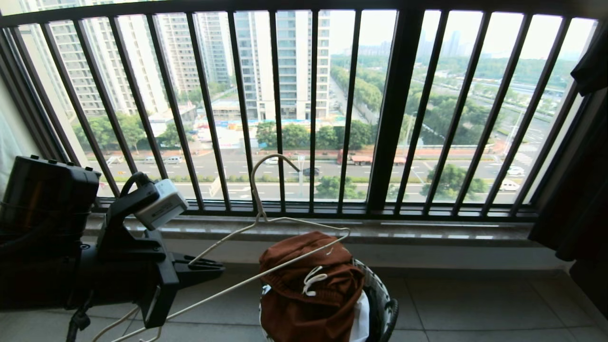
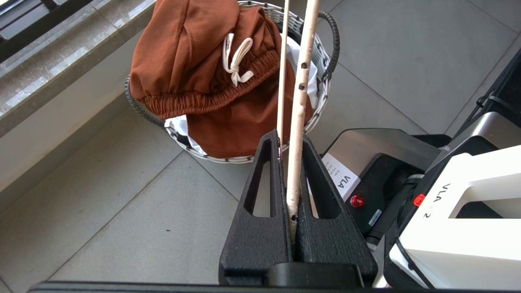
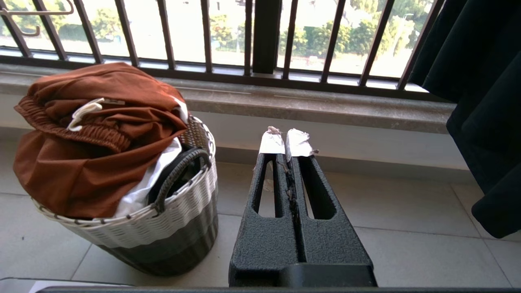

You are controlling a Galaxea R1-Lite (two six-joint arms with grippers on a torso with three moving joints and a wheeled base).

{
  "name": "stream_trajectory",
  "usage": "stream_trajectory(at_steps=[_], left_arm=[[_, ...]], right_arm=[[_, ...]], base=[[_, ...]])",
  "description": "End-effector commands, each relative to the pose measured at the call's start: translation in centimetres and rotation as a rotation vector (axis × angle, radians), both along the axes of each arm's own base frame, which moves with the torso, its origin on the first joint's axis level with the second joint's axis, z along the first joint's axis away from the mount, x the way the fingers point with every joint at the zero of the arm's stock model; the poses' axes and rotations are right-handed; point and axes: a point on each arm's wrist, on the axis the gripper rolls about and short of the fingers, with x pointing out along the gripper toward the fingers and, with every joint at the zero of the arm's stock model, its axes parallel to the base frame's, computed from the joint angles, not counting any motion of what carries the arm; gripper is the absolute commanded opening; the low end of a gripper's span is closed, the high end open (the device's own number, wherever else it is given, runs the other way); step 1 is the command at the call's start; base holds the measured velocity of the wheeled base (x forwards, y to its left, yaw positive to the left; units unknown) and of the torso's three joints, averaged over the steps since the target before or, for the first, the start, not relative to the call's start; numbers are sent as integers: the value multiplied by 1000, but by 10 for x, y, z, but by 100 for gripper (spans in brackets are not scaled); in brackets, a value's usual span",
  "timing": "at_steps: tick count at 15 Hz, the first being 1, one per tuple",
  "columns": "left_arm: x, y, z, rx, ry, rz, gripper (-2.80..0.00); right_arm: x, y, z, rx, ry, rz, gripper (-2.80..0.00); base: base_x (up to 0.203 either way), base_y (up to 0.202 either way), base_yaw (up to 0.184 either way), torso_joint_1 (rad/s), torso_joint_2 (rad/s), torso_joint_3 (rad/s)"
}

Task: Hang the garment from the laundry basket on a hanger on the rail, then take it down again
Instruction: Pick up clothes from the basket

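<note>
A: Where is the left gripper, and what has it got?
B: At about eight o'clock in the head view, pointing towards three o'clock; its fingers are pressed together on the left shoulder wire of the hanger, whose hook rises towards twelve o'clock in front of the black railing

A: And the garment relative to that gripper?
B: At roughly three o'clock from the fingertips, near but apart; the rust-brown shorts lie heaped over the top of the laundry basket, waistband and white drawstring facing up; the hanger's far arm reaches across just above the heap, though I cannot tell whether the wire touches the cloth

A: The right gripper?
B: Out of the head view; its own camera shows it low over the floor tiles, fingers closed on nothing, taped tips together; the basket with the shorts sits at its ten o'clock, well apart; a black garment hangs at two o'clock
</note>
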Motion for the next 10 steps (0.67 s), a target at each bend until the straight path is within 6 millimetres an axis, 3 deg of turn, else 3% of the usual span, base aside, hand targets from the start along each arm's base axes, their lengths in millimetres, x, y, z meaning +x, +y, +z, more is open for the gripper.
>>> stream_trajectory(at_steps=[1,10], left_arm=[[0,0,0,-1,-2,-3,-280],[-1,0,1,-1,-6,-3,-280]], right_arm=[[0,0,0,-2,1,1,-280],[0,0,0,0,0,1,-280]], base=[[0,0,0,0,0,0],[0,0,0,0,0,0]])
